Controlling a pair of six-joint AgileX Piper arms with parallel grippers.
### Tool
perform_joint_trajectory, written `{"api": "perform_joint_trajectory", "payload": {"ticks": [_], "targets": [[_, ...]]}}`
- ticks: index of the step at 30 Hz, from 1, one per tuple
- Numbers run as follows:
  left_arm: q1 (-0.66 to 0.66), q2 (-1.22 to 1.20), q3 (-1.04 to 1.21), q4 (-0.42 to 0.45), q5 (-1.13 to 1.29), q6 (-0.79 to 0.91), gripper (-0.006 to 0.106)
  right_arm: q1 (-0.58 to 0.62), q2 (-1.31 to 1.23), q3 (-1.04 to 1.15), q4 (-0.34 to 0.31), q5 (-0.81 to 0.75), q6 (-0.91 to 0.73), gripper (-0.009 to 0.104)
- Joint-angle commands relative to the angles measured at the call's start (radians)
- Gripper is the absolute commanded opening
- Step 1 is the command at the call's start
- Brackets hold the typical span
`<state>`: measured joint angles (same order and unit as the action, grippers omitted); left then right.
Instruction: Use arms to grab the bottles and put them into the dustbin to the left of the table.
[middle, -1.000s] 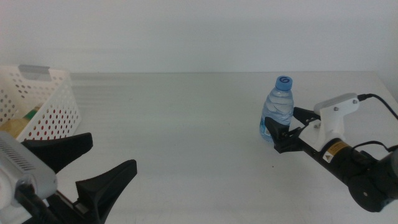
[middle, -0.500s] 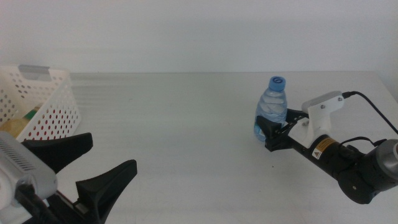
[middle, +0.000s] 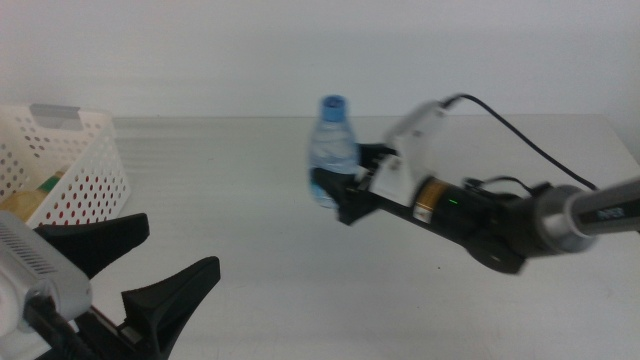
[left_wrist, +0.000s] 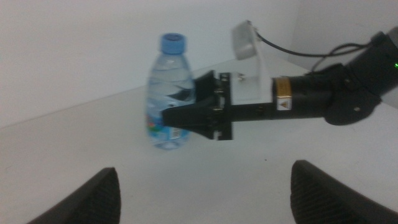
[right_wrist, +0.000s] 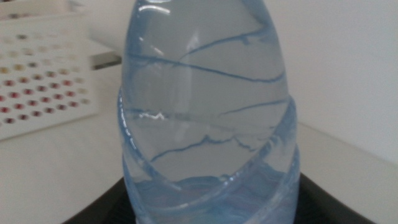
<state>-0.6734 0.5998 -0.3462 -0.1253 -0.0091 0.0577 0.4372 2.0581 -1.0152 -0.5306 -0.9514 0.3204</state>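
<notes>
My right gripper (middle: 337, 190) is shut on the clear water bottle (middle: 331, 150) with the blue cap and holds it upright above the table (middle: 250, 210) near its middle. In the left wrist view the bottle (left_wrist: 168, 99) sits between the right gripper's black jaws (left_wrist: 186, 115). The right wrist view is filled by the bottle (right_wrist: 208, 124). My left gripper (middle: 135, 265) is open and empty at the front left. The white perforated dustbin (middle: 85, 165) stands at the far left with something yellow inside. The red can is out of view.
The dustbin also shows in the right wrist view (right_wrist: 37, 74), beyond the bottle. A black cable (middle: 520, 135) runs from the right arm toward the table's right side.
My right gripper has carried the water bottle leftward from the table's right side to near the middle, lifting it. The left gripper has not moved.
</notes>
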Motion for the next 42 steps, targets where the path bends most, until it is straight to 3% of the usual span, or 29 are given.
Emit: {"api": "perform_joint_trajectory", "payload": {"ticks": [1, 25, 32, 42], "targets": [[-0.004, -0.003, -0.027, -0.012, -0.080, -0.014, 0.090, 0.037, -0.064, -0.098, 0.000, -0.065, 0.010, 0.000], [-0.004, -0.003, -0.027, -0.012, -0.080, -0.014, 0.090, 0.131, 0.219, -0.485, 0.005, -0.033, 0.068, 0.000], [-0.004, -0.003, -0.027, -0.012, -0.080, -0.014, 0.090, 0.131, 0.264, -0.549, 0.083, 0.058, 0.048, 0.000], [-0.004, -0.003, -0.027, -0.012, -0.080, -0.014, 0.090, 0.131, 0.278, -0.555, 0.090, 0.064, -0.023, 0.002]]}}
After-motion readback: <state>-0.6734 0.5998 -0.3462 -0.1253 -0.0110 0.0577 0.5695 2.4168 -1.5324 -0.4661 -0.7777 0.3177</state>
